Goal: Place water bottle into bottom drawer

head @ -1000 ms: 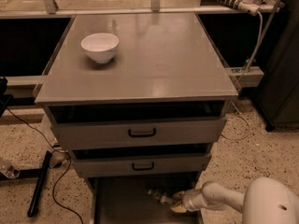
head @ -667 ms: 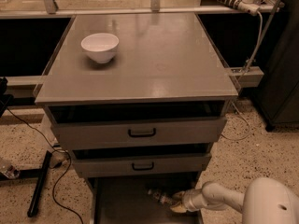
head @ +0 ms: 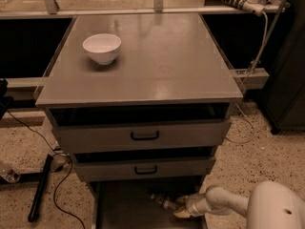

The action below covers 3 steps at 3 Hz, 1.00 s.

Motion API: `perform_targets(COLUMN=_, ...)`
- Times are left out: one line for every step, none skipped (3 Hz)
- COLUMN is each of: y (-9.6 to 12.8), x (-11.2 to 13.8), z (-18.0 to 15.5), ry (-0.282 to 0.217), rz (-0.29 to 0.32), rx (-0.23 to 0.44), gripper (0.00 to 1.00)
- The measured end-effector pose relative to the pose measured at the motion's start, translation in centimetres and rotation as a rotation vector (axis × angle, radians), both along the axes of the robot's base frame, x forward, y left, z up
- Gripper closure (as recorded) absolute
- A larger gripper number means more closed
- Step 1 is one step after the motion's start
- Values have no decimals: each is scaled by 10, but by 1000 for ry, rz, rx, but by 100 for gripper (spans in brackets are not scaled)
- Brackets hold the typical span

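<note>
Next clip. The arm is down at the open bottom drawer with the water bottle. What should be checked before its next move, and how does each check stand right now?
1. Bottom drawer pulled out, floor exposed: ok.
2. Water bottle inside the drawer's outline, not over the floor tiles: ok.
3. Gripper low in the drawer, at the bottle's right end: ok.
4. Bottle resting fully on the drawer floor: cannot tell.
5. Middle drawer front behind and above the gripper, so lifting out looks unobstructed: ok, probably.
6. White bowl on the cabinet top, far from the arm: ok.
</note>
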<state>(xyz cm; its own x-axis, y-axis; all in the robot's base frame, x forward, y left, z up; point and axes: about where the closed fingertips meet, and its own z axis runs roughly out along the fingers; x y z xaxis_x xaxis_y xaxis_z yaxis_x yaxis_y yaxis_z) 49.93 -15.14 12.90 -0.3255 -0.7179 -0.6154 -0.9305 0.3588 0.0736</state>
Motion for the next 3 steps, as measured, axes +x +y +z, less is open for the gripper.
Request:
perform_targets(y=0, x=0, z=0, ry=0, rz=0, rx=0, gripper=12)
perform_targets(y=0, x=0, z=0, ry=0, rz=0, rx=0, gripper=0)
perform_targets(y=0, x=0, z=0, ry=0, rz=0, rx=0, gripper=0)
